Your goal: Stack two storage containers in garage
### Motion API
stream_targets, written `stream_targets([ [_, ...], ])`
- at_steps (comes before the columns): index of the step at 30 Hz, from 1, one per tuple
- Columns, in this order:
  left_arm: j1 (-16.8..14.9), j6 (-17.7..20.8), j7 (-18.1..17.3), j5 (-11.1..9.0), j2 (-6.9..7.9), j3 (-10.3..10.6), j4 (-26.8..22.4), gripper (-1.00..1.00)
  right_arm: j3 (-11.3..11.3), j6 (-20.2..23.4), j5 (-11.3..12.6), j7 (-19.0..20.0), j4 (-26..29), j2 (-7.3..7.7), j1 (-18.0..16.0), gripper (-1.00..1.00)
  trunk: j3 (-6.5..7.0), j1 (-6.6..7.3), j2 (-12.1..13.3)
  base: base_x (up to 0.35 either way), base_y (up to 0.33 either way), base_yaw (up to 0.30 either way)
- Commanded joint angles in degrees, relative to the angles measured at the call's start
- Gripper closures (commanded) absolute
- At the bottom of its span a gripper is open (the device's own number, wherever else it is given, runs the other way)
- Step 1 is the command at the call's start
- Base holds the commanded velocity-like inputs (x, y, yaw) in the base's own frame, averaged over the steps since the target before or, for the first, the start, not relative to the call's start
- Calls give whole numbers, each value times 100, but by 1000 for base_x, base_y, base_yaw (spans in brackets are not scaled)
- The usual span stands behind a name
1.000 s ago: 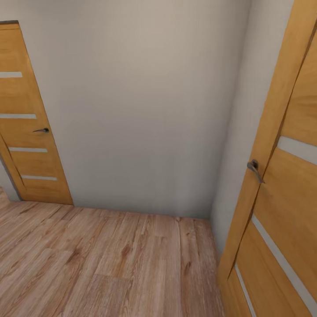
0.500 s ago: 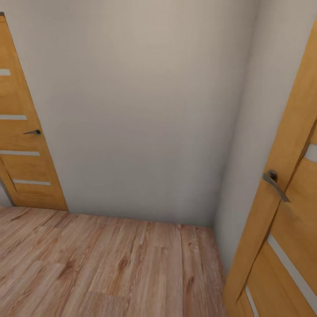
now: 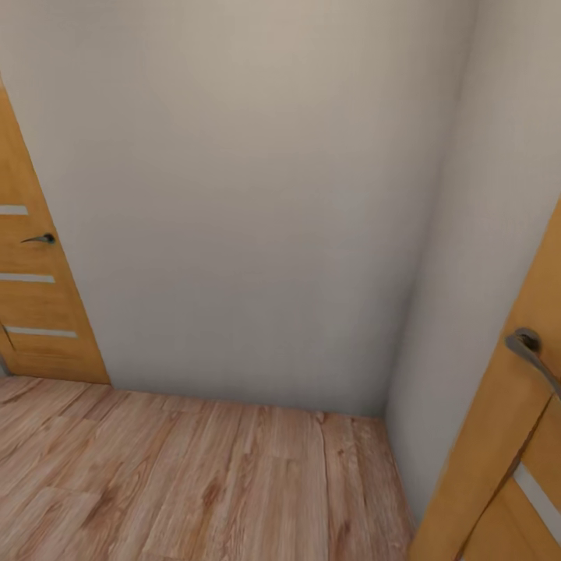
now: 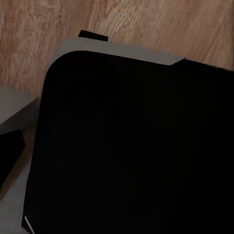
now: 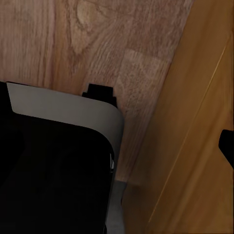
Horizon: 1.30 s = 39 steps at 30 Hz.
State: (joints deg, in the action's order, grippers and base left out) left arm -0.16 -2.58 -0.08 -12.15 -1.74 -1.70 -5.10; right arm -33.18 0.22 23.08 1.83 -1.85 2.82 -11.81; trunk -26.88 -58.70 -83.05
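Pale grey wall (image 3: 257, 195) fills the far side of the head view, meeting a second wall at a corner on the right. Light wood-plank flooring (image 3: 195, 483) covers the near ground. Left door (image 3: 31, 312): orange wood with pale horizontal strips and a dark lever handle (image 3: 39, 238), standing at the far left. Right door (image 3: 506, 460): same wood, near right edge, with a grey lever handle (image 3: 530, 354). Left wrist view: dark robot body (image 4: 131, 146) with a grey edge, over plank flooring. Right wrist view: the same dark body (image 5: 53, 175) with a grey rim beside an orange door panel (image 5: 195, 146). Left and right end effector state: cannot tell. Storage containers: position cannot be told from these views.
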Motion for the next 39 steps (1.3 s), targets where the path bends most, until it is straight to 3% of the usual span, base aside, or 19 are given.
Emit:
stream_targets([
  [1, -2, -14, -1, -24, -2, -15, 1, -100, -48, 3, 56, 19, -9, -1, -6, -100, -5, -3, -3, 321, 0, 0],
  [21, -2, -14, 8, -24, 1, -15, 1, -100, -65, 76, 56, 15, -9, -41, -6, -100, -5, -3, -3, 321, 0, 1],
  [39, -2, -14, 8, -24, -1, -15, 1, -100, -75, 65, 49, 19, -9, -63, -6, -100, -5, -3, -3, 321, 0, 245],
])
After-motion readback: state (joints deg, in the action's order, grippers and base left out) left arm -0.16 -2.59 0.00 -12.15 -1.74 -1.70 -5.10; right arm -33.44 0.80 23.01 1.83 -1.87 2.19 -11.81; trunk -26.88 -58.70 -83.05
